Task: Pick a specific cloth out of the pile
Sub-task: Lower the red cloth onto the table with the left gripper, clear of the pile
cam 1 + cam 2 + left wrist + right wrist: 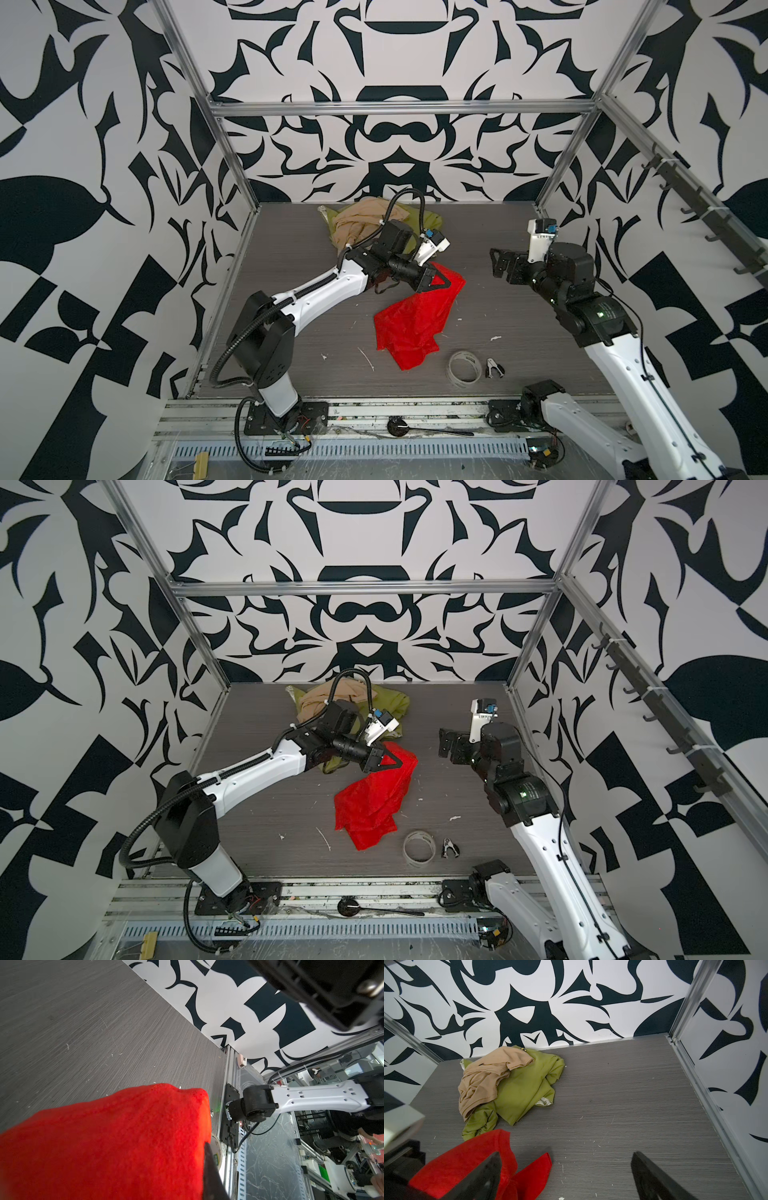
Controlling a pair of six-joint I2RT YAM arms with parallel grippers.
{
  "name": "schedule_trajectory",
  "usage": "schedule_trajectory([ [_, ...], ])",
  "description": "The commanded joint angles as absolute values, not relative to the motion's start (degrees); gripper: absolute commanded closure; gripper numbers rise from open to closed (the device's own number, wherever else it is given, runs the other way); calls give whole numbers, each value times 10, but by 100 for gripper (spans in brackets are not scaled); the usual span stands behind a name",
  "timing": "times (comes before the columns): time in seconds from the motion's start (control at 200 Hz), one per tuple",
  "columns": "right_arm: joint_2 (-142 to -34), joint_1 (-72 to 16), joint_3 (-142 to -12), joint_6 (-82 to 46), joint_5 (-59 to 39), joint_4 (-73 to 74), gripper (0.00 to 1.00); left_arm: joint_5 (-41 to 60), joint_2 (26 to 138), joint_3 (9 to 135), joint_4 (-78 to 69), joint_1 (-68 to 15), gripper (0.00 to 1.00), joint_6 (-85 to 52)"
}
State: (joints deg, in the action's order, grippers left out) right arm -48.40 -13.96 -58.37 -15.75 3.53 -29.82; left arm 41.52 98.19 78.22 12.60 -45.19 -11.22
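left gripper [448, 285] of mine is clamped on an upper corner of the cloth [409, 328]; red fabric hides most of its tips in my wrist view. right gripper [495, 262] gapes wide, holding nothing. the cloth is bright red and crumpled, draping onto the table [519, 324] near the pile [517, 1084], which my arm partly covers from above.

Cloths, three: one red cloth [409, 328], one beige cloth [481, 1080], one olive-green cloth [529, 1084]. One tape roll [464, 369]. One small black clip [494, 368]. Arms, two: left arm [316, 286], right arm [623, 365].
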Motion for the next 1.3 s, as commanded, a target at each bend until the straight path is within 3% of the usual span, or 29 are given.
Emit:
schedule_trajectory([
  [0.0, -476, -138, -578, -142, 53, -299, 1, 414, 1013, 815, 132, -463, 100, -86],
  [0.225, -477, -137, -576, -136, 62, -304, 1, 400, 1089, 893, 209, -474, 100, -40],
  [0.735, -458, -133, -545, -135, 105, -306, 3, 376, 1204, 966, 214, -494, 100, -40],
  [1.04, -458, -127, -541, -124, 126, -300, 3, 380, 1243, 1005, 207, -496, 76, -29],
  [1.295, -463, -123, -541, -117, 125, -299, 3, 381, 1265, 1020, 177, -497, 42, -39],
])
